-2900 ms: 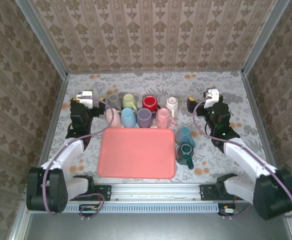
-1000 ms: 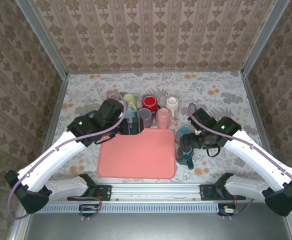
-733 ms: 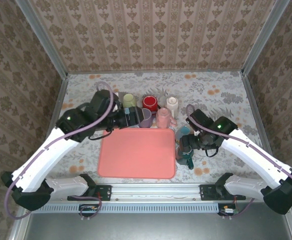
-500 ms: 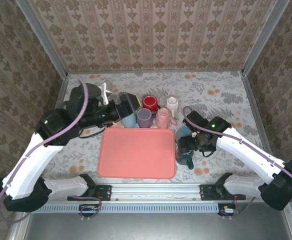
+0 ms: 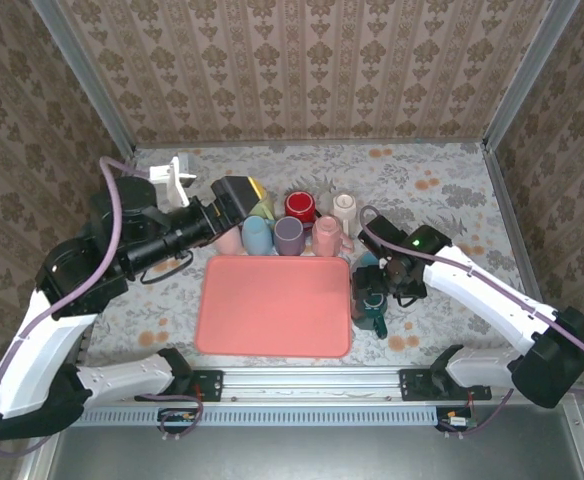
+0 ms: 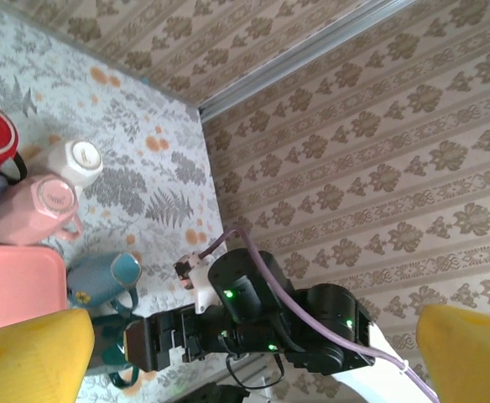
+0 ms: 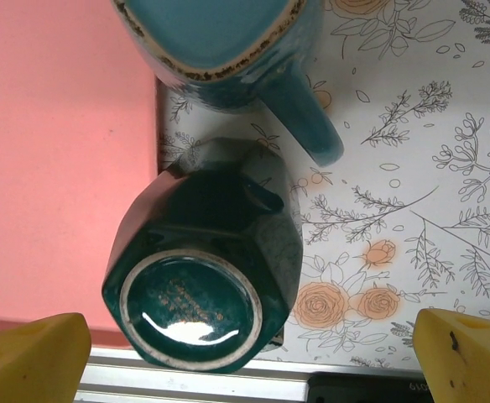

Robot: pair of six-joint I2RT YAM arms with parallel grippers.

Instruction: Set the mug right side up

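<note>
Found base-up on the tabletop [image 5: 442, 190]: dark green mug [image 7: 199, 277], just right of the pink tray [image 5: 272, 305], at its near right corner, with the teal mug [image 7: 228, 42] just beyond. Hovering over it, right jaws spread wide, gripping nothing. Raised left of the red mug [image 5: 300, 206], left jaws likewise released.

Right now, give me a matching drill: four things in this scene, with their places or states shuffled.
Things:
1. dark green mug
2. red mug
3. pink tray
4. right gripper

Places or states:
A. open, poised over a mug
B. flat on the table between the two arms
C. base up, just off the tray's right edge
D. back row, behind the tray

Pairs: 1-C, 2-D, 3-B, 4-A
</note>
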